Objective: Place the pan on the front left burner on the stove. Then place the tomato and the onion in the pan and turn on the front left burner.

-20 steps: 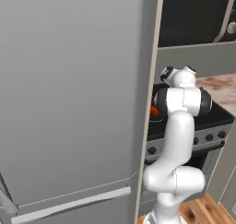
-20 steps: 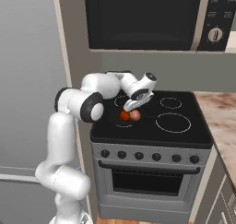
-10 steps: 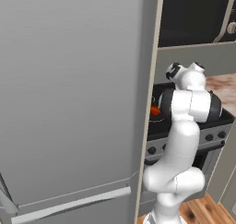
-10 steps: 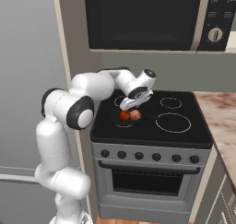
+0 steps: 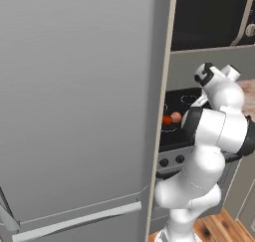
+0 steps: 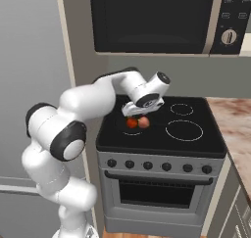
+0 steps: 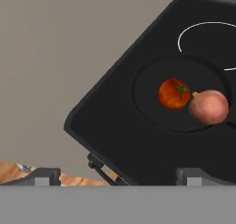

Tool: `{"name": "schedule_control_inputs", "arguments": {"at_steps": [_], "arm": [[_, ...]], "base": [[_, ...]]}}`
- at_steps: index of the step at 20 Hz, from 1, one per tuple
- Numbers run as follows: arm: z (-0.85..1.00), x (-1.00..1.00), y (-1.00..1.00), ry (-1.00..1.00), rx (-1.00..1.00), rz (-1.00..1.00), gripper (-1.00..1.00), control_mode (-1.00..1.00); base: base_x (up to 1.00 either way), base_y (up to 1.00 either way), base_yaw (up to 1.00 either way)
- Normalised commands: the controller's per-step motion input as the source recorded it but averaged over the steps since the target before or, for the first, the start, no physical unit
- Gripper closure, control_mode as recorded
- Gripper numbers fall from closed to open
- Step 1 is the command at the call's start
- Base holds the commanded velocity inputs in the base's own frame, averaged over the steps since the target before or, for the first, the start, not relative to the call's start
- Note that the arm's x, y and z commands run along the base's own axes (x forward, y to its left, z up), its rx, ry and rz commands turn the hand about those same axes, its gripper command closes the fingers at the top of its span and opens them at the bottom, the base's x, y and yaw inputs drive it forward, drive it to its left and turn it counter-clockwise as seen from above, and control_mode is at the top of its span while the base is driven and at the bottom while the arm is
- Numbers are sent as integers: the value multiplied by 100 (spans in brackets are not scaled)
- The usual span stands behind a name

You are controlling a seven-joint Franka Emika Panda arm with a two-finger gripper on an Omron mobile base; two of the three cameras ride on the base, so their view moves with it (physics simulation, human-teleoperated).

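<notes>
The shallow round black pan sits on the black glass cooktop of the stove, at its front left corner, its dark rim barely standing out from the glass. Inside the pan lie the small bright red-orange tomato and the larger brownish-orange onion, touching each other, the tomato nearer the pan's middle. In the right base view the 2 show as a red ball and a paler one side by side. The white arm's two-finger gripper hovers just above them, its jaws spread wide and holding nothing; the 2 dark fingertips stand far apart in the hand view. The row of black knobs runs along the grey metal front. A tall grey refrigerator stands beside the stove.
</notes>
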Motion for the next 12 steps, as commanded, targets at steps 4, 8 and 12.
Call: {"name": "schedule_control_inputs", "arguments": {"at_steps": [4, 8, 12], "arm": [[41, -60, 0, 14, 21, -14, -100, -100], [8, -67, 2, 14, 15, -14, -100, -100], [0, -71, 17, 6, 9, -15, -100, -100]], "base": [[0, 0, 0], [0, 0, 0], [0, 0, 0]]}}
